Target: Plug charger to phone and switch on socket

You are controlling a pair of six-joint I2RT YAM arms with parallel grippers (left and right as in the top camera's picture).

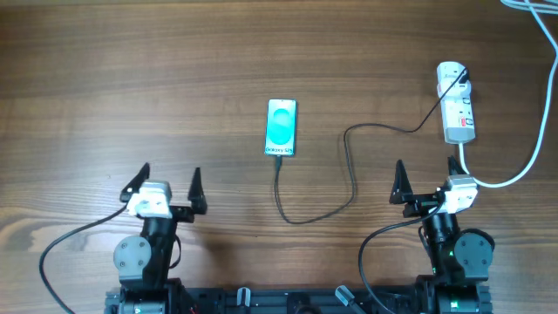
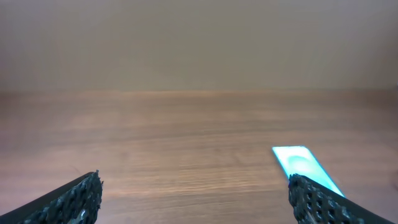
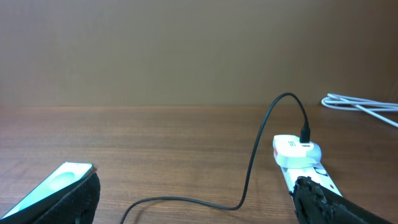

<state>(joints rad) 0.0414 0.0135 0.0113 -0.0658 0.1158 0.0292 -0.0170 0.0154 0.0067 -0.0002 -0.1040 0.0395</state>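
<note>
The phone point(image 1: 281, 127) lies in the middle of the table, cyan screen up, white text at its near end. The thin black charger cable point(image 1: 349, 166) runs from that near end, loops toward me, then goes right to a white adapter on the socket point(image 1: 456, 105) at the far right. I cannot tell if its tip is seated in the phone. My left gripper point(image 1: 170, 179) is open and empty, near-left of the phone. My right gripper point(image 1: 427, 174) is open and empty, just near of the socket. The left wrist view shows the phone point(image 2: 298, 163) beyond the open left gripper point(image 2: 193, 202). The right wrist view shows phone point(image 3: 56, 180), cable point(image 3: 255, 162) and socket point(image 3: 297, 151) beyond the open right gripper point(image 3: 196, 202).
A thicker white lead point(image 1: 532, 148) curves from the socket's near end off the right edge and back to the far right corner; it also shows in the right wrist view point(image 3: 360, 106). Bare wooden tabletop point(image 1: 131, 87) lies to the left.
</note>
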